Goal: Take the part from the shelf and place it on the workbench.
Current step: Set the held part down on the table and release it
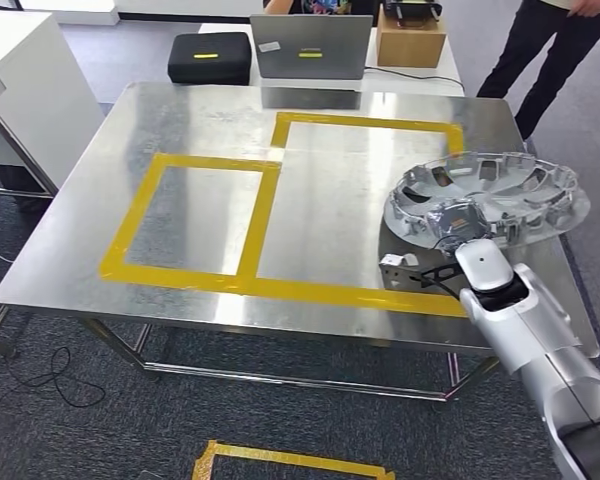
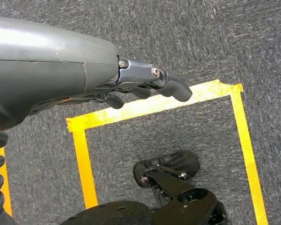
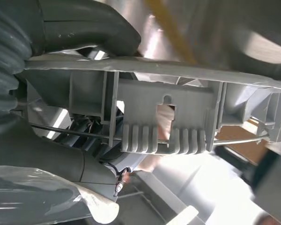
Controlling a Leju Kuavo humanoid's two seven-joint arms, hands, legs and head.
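1. The right hand [image 1: 454, 228] grips the silver wheel cover [image 1: 487, 196] above the table's [image 1: 206, 110] right edge, apparently not touching it.
2. The left hand's [image 2: 146, 86] fingers hang loosely apart, empty, above the floor.

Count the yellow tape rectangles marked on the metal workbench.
2. One rectangle lies on the left part of the workbench; a larger rectangle adjoins it on the right, its far-right edge partly hidden by the silver part.

Bright overhead light glares off the steel workbench [image 1: 206, 120]; the right wrist view is blurred and blown out.
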